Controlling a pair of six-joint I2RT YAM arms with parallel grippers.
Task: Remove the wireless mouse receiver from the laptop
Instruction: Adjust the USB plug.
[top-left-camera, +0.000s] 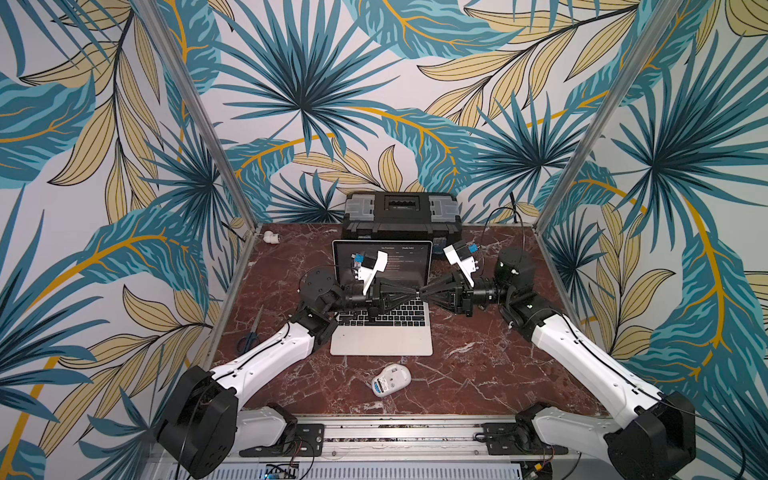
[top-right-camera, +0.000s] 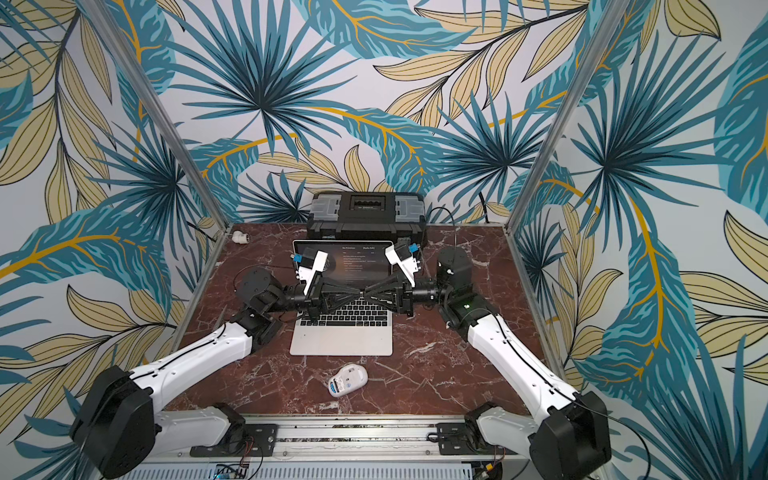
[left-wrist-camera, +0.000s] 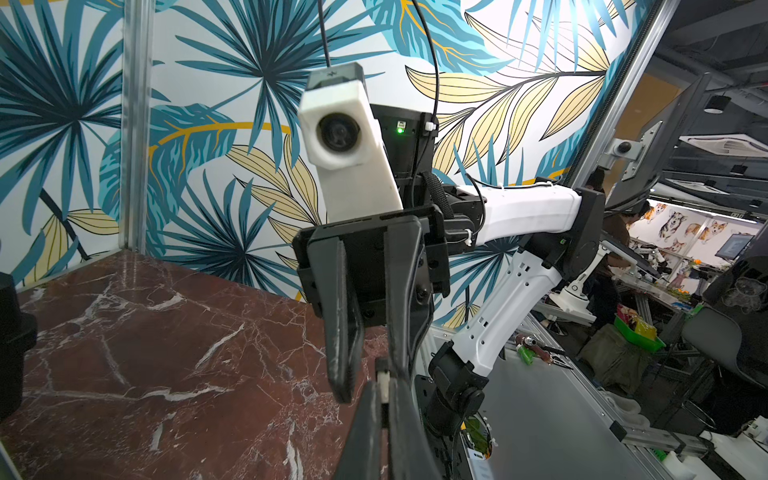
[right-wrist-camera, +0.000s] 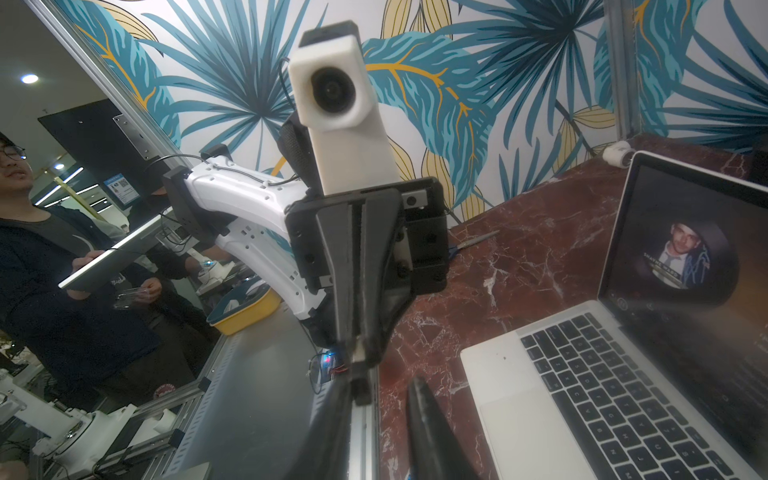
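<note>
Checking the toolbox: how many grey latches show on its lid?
2: one latch left of the toolbox handle, the other latch right of it. Others may be hidden behind.

Laptop (top-left-camera: 381, 340) hinge, upper keys hidden behind arms (top-left-camera: 457, 296), small white piece (left-wrist-camera: 385, 384) too tiny to identify

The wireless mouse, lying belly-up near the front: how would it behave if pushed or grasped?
Resting on its domed back, the wireless mouse would likely rock or spin on the glossy table when pushed. Its smooth rounded shell may slip between narrow jaws.
</note>
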